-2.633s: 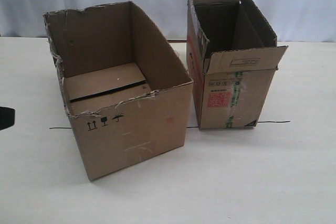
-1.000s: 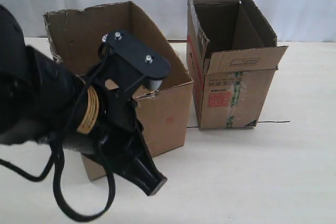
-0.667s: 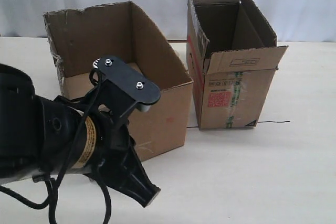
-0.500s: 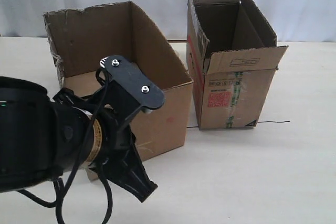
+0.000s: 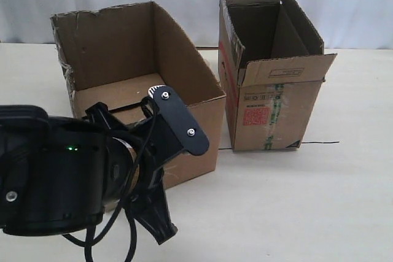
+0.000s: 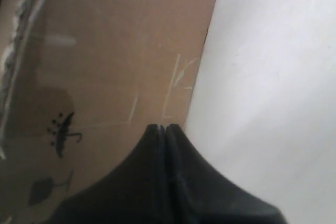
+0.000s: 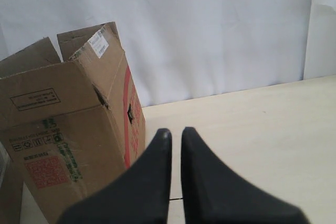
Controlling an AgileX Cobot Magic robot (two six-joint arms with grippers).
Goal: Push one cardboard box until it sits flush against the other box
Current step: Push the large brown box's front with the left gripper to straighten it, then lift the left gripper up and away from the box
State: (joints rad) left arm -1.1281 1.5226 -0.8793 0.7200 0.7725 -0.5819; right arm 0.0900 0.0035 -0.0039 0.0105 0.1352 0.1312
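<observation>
The wide cardboard box (image 5: 184, 72) with torn top edges stands left of centre. The taller other box (image 5: 270, 108), with its red label and green-striped tape, stands to its right across a narrow gap. My left gripper (image 5: 164, 232) is shut and empty, pointing down in front of the wide box. In the left wrist view its tips (image 6: 163, 128) are close to the cardboard box's (image 6: 105, 51) printed face, near a lower corner; contact cannot be told. My right gripper (image 7: 176, 132) is out of the exterior view, empty, with a thin slit between its fingers, beside the other box (image 7: 68, 145).
The bulky black left arm (image 5: 55, 182) hides the front of the wide box and the near left of the pale table (image 5: 295, 207). A thin black line (image 5: 319, 143) runs across the table by the boxes. A white curtain (image 5: 350, 4) hangs behind.
The left arm has come in from the left and sunk lower in front of the wide box, its wrist turning. Neither box has shifted.
</observation>
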